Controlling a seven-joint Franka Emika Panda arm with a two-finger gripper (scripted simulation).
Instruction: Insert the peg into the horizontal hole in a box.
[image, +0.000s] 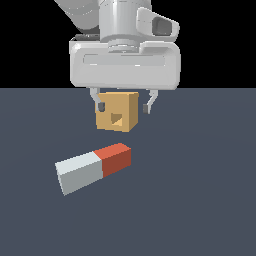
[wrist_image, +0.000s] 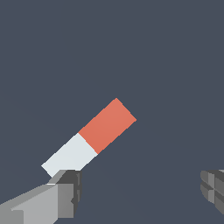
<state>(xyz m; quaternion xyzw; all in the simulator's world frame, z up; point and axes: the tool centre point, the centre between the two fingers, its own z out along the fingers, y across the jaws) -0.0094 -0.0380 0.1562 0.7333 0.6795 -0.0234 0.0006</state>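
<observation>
Claw (image: 123, 106) open and empty, its fingers (wrist_image: 65, 192) spread wide above the worktop (image: 200, 200). Peg (image: 93, 168) lies flat, nearer the camera than the box (image: 117, 111), whose hole (image: 116, 118) faces the exterior view.

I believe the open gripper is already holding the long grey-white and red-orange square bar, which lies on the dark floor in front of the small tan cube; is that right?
Not quite: the open gripper holds nothing. The long grey-white and red-orange square bar lies free on the dark floor in front of the small tan cube. The wrist view shows one finger near the bar's grey-white end, the fingers wide apart.
</observation>
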